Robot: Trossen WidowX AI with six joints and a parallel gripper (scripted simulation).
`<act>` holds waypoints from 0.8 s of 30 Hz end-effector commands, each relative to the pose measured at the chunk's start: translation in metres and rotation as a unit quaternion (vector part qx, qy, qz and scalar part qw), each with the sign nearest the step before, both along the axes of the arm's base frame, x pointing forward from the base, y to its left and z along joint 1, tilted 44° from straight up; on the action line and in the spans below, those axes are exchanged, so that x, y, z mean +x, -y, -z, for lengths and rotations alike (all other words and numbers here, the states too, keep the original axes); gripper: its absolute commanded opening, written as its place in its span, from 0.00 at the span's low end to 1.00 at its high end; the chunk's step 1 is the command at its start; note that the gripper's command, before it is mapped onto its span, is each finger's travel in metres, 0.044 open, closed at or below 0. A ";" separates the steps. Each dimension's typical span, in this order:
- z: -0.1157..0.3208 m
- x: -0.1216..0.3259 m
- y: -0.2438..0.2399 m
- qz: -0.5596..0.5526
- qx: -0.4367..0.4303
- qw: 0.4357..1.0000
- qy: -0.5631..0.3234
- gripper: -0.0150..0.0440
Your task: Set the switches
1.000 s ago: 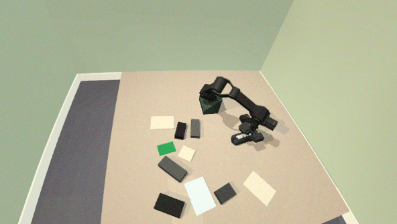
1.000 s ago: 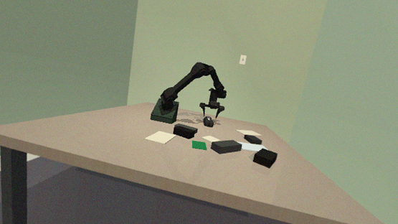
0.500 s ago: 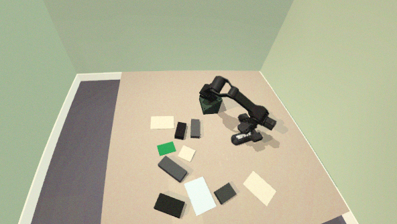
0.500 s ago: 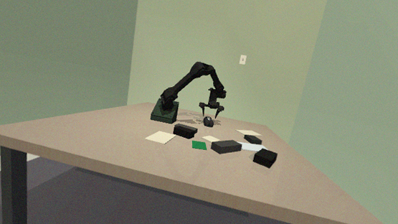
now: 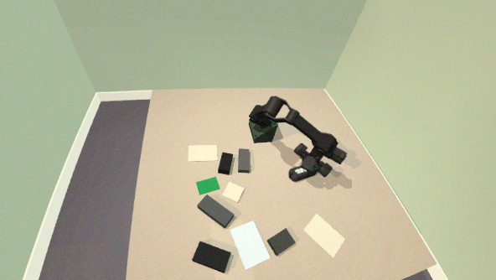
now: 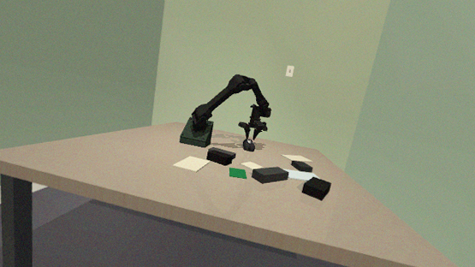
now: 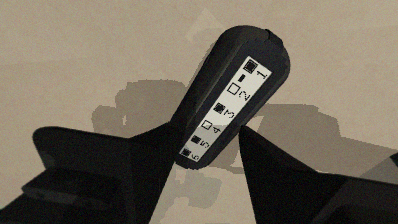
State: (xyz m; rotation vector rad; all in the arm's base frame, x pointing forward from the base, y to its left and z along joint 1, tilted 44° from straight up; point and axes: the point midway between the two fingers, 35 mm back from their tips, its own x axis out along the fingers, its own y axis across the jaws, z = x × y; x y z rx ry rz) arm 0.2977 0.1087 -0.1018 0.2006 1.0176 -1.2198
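Note:
The dark grey controller unit (image 5: 293, 175) (image 6: 249, 146) (image 7: 274, 50) lies upside down on the bench, its underside up. Its white label (image 5: 300, 171) (image 7: 232, 114) shows in the wrist view: squares 1, 3, 5 and 6 are filled, 2 and 4 are empty. The rocker switches are hidden beneath. My gripper (image 6: 250, 139) (image 7: 213, 125) is partly open and empty, its fingertips just above the unit's number 6 end. In the wrist view the unit slants up to the right between and beyond the fingertips.
On the bench (image 5: 167, 235) lie a long grey block (image 5: 215, 211), a black block (image 5: 212, 256), a small dark block (image 5: 281, 241), a black module (image 5: 225, 163), a grey module (image 5: 244, 160), a green card (image 5: 208, 185), a pale blue sheet (image 5: 250, 245) and several cream sheets.

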 end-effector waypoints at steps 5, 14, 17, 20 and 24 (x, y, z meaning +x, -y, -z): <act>0.000 0.005 -0.006 -0.238 0.019 0.935 -0.263 0.25; -0.001 0.010 -0.012 -0.444 0.052 0.757 -0.476 0.25; -0.002 0.011 -0.013 -0.503 0.066 0.677 -0.533 0.25; -0.002 0.012 -0.015 -0.537 0.077 0.620 -0.567 0.25; -0.003 0.013 -0.016 -0.580 0.089 0.540 -0.603 0.25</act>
